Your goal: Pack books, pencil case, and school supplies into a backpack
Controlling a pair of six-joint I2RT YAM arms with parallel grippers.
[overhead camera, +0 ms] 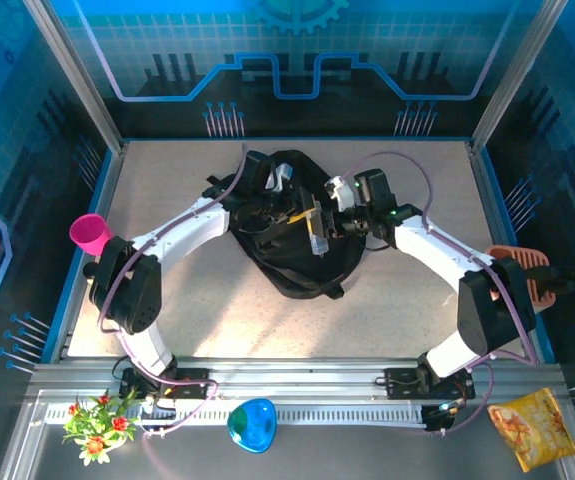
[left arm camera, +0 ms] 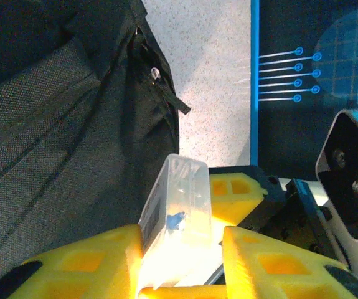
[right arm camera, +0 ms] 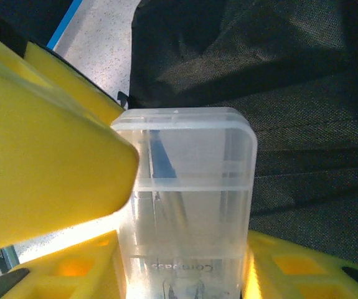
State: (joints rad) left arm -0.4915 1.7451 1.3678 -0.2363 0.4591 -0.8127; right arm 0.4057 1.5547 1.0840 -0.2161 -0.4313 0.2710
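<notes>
The black backpack (overhead camera: 297, 270) lies mid-table, and both grippers meet above it. A clear plastic compass box (overhead camera: 317, 238) hangs between them. My right gripper (right arm camera: 185, 268) is shut on the box (right arm camera: 188, 187) across its width, over the backpack's fabric (right arm camera: 278, 75). My left gripper (left arm camera: 182, 249) has the box (left arm camera: 182, 199) between its yellow fingers: one finger touches it, and a slim gap shows at the other. A left finger (right arm camera: 42, 143) presses beside the box in the right wrist view. The books and pencil case are out of view.
A pink cup (overhead camera: 89, 232) stands at the table's left edge and an orange object (overhead camera: 525, 270) at the right edge. On the front rail lie a flower sprig (overhead camera: 97, 420), a blue object (overhead camera: 252, 425) and a yellow snack bag (overhead camera: 535, 428).
</notes>
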